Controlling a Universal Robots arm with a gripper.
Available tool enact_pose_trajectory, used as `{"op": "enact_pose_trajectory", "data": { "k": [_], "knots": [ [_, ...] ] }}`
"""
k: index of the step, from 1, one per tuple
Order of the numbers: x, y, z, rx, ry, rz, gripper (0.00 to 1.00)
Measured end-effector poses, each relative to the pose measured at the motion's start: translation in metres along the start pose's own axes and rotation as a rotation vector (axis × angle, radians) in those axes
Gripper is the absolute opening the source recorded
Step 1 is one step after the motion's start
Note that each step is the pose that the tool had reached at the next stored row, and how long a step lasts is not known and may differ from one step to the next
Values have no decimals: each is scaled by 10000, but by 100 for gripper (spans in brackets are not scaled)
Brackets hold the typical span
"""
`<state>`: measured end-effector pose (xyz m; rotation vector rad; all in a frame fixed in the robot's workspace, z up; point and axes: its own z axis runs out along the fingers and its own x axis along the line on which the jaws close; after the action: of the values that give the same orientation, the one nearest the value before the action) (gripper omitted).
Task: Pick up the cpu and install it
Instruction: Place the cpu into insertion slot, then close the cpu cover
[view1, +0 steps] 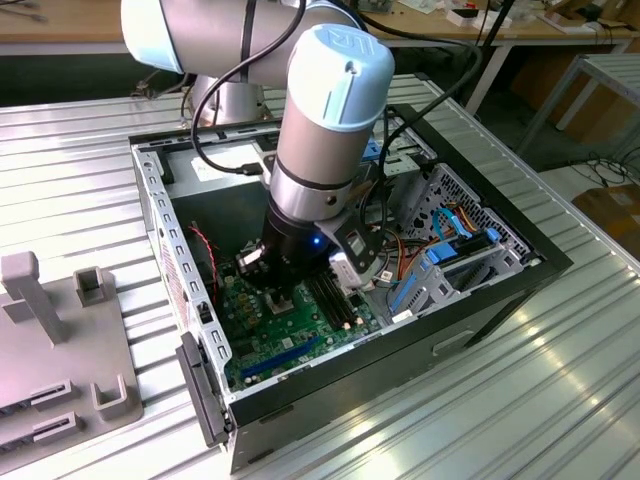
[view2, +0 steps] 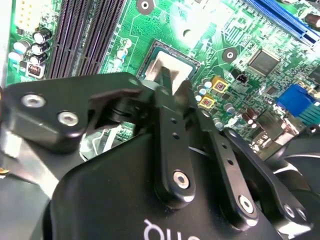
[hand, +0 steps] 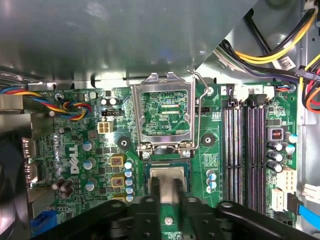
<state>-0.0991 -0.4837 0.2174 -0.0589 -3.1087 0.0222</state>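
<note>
The cpu (hand: 168, 176) is a small silver-grey square lying flat in the socket on the green motherboard (hand: 75, 150). In the second wrist view the cpu (view2: 159, 64) sits inside the socket's dark frame. My gripper (hand: 167, 189) hangs straight over it, and its tip covers part of the chip's face; whether it touches is not visible. The gripper (view2: 173, 86) hides much of the chip. In the exterior view the gripper (view1: 281, 292) is low inside the open computer case (view1: 190, 300), just above the board (view1: 290, 335).
The socket's metal load plate (hand: 165, 112) stands flipped open beside the cpu, with its lever (hand: 196, 115) raised. Long black memory slots (hand: 245, 150) run beside the socket. Cable bundles (hand: 280, 40) and drive bays (view1: 450, 250) crowd one side. A grey fixture (view1: 60, 340) lies at the exterior view's left.
</note>
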Motion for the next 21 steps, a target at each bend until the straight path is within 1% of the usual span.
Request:
{"op": "enact_pose_trajectory", "data": {
  "k": [2, 3, 4, 19, 21],
  "knots": [
    [1, 0, -19, 0, 12, -1, 13],
    [1, 0, -26, 0, 16, -1, 13],
    [1, 0, -27, -2, 17, -1, 11],
    [1, 0, -33, 0, 18, 0, 11],
    [-3, -1, -35, 4, 19, -49, 11]
  ]
}}
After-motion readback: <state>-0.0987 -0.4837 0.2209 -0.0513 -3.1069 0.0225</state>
